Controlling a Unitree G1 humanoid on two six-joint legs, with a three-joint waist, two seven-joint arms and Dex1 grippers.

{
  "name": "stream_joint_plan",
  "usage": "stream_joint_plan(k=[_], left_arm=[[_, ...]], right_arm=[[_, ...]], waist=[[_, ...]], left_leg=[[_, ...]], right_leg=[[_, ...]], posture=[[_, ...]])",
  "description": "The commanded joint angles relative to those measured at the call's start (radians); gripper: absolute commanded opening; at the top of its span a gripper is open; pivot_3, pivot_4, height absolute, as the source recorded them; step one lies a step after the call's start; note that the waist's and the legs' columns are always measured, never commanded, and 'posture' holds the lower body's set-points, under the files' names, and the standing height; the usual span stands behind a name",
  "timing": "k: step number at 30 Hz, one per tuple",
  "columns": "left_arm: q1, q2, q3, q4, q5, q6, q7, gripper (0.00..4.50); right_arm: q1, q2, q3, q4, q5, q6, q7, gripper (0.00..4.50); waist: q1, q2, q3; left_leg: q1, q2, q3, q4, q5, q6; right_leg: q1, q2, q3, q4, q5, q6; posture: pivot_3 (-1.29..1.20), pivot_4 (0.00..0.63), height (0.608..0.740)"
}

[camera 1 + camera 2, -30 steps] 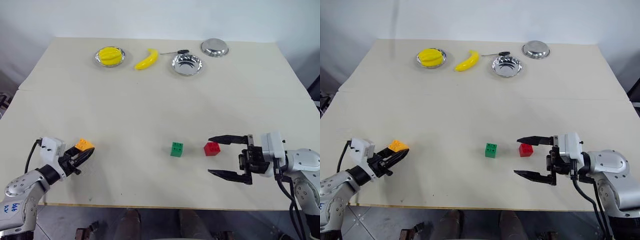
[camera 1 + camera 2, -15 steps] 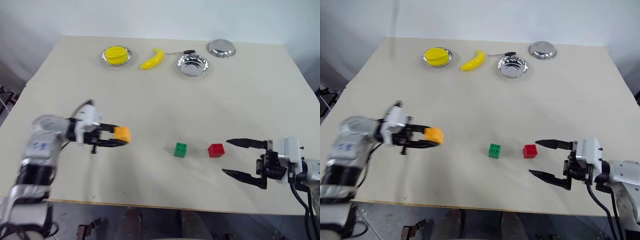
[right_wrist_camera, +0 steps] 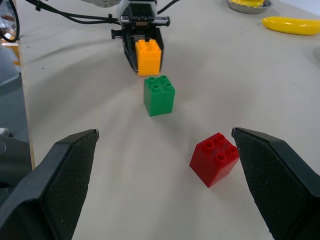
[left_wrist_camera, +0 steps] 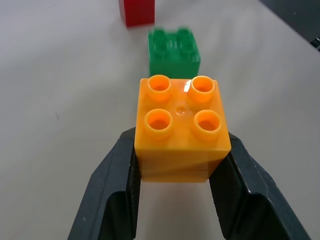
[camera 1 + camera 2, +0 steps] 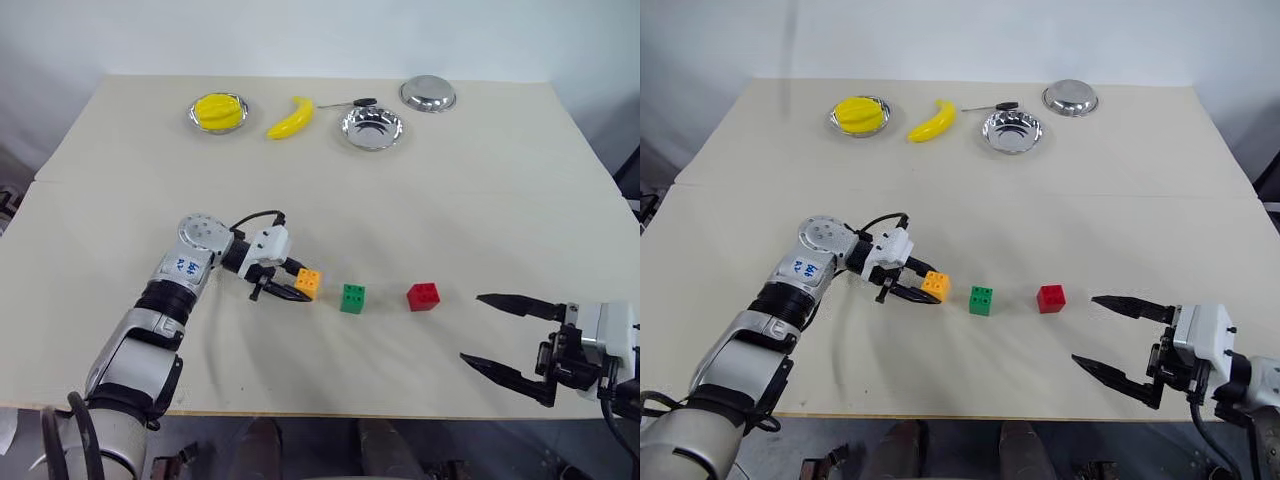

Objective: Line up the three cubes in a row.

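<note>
On the table, the green cube (image 5: 352, 298) and the red cube (image 5: 423, 296) stand side by side with a gap between them. My left gripper (image 5: 300, 285) is shut on the orange-yellow cube (image 5: 308, 283), studs up, pinching its two sides. It holds that cube low over the table, just left of the green cube with a small gap, and roughly in line with the other two (image 4: 181, 127). My right gripper (image 5: 472, 328) stands wide open with nothing in it, to the right of the red cube and nearer the front edge.
At the far side of the table (image 5: 500, 200) are a steel bowl with a yellow fruit (image 5: 220, 112), a banana (image 5: 291, 118), an empty steel bowl (image 5: 373, 129), an upturned bowl (image 5: 429, 95) and a small screwdriver (image 5: 350, 103).
My left gripper has carried the orange-yellow cube from the table's left front area rightward to beside the green cube. The open right gripper has drawn back, away from the red cube.
</note>
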Motion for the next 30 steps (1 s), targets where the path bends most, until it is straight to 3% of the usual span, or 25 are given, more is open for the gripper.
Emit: stream_joint_plan(k=[1,10,21,30], left_arm=[[0.01,0.032,0.009,-0.031,-0.007,-0.001,-0.106,1.51],[0.124,0.121,0.026,-0.123,-0.017,0.014,-0.083,1.51],[0.137,0.081,0.038,-0.141,0.007,0.056,-0.015,1.51],[0.176,0.129,0.129,-0.201,-0.041,0.084,-0.012,4.28]], right_arm=[[0.016,0.011,-0.03,-0.035,0.027,-0.006,-0.012,4.5],[0.013,0.007,-0.024,-0.028,0.026,-0.02,-0.026,4.5],[-0.018,0.011,0.011,-0.019,0.018,-0.021,-0.028,4.5],[-0.034,0.005,0.028,0.021,0.016,-0.042,0.015,4.5]], waist=[[0.001,0.0,0.0],[0.001,0.0,0.0],[0.006,0.0,0.0],[0.002,0.0,0.0]], left_leg=[[0.0,0.0,0.0,0.0,0.0,0.0],[0.0,0.0,0.0,0.0,0.0,0.0],[0.001,0.0,-0.001,0.001,0.0,0.0],[0.001,0.0,-0.001,0.001,0.0,0.0]], right_leg=[[0.0,0.0,0.0,0.0,0.0,0.0],[0.0,0.0,0.0,0.001,0.0,0.0],[0.002,0.0,0.0,0.001,0.0,0.0],[0.002,0.0,0.0,0.002,0.0,0.0]], posture=[[0.0,0.15,0.74],[0.0,0.15,0.74],[0.0,0.15,0.74],[0.0,0.15,0.74]])
